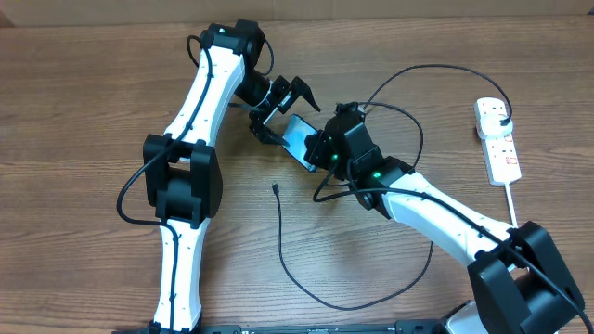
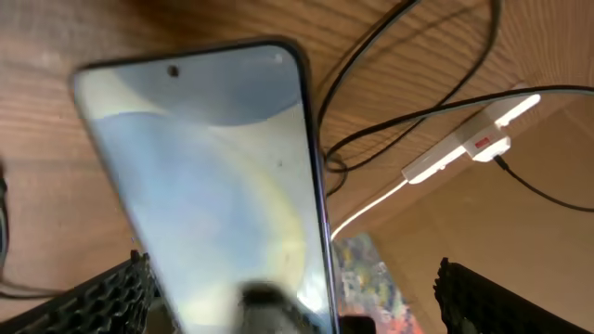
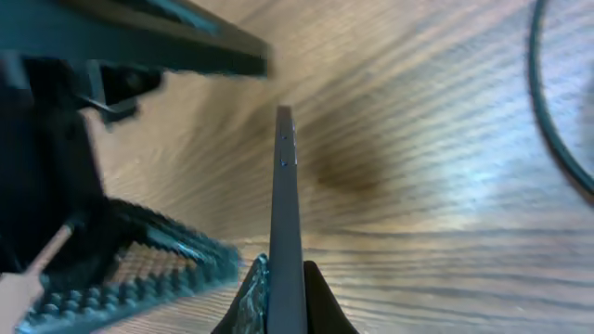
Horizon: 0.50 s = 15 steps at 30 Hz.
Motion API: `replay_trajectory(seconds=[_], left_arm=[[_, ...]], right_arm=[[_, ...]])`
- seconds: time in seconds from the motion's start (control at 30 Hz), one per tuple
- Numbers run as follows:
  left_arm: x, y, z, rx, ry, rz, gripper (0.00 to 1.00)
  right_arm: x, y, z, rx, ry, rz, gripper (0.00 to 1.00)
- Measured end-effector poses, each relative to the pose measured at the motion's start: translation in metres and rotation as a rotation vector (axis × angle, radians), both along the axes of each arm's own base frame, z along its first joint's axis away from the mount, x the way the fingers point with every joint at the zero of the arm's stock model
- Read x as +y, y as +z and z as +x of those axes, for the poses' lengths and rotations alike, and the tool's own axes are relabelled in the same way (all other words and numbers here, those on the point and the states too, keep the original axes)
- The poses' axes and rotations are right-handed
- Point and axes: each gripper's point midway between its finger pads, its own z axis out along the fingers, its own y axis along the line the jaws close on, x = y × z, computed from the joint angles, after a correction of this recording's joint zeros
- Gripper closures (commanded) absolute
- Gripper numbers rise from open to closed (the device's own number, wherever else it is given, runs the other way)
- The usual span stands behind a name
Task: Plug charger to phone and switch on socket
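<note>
Right wrist showed your right tool (image 3: 283,299) clamped across the faces of the phone (image 3: 286,186), thin, stiff, probably slick; left tool (image 2: 292,274) stood apart.

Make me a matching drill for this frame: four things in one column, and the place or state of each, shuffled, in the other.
Things
1. phone
2. cable tip
3. power strip
4. left gripper

Places or states
A. open, close to the phone
B. lying loose on the table, nothing holding it
C. pinched in the right gripper
D. white, off on the right arm's side

Pairs: 1-C, 2-B, 3-D, 4-A
</note>
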Motion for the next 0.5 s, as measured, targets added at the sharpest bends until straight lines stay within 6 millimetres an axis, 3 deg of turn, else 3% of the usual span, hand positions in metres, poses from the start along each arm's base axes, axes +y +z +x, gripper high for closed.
replay_trajectory(seconds=[0.17,0.37,0.43,0.5], left_arm=[[0.014,-0.001,0.008,-0.093,-0.059,-0.017,0.00],[0.039,-0.005,0.010,-0.187,-0.155,-0.010,0.00],[0.045,-0.007,0.005,-0.195,-0.199,0.004,0.00],[0.046,-0.009,0.002,-0.223,-0.251,0.009,0.00]], right_arm=[[-0.029,-0.009,0.008,0.053,-0.060,-0.011,0.96],[-0.057,-0.006,0.020,0.084,-0.101,0.042,0.96],[-0.064,0.001,0.020,0.087,-0.105,0.060,0.96],[-0.068,0.021,0.020,0.052,-0.092,0.090,0.96]])
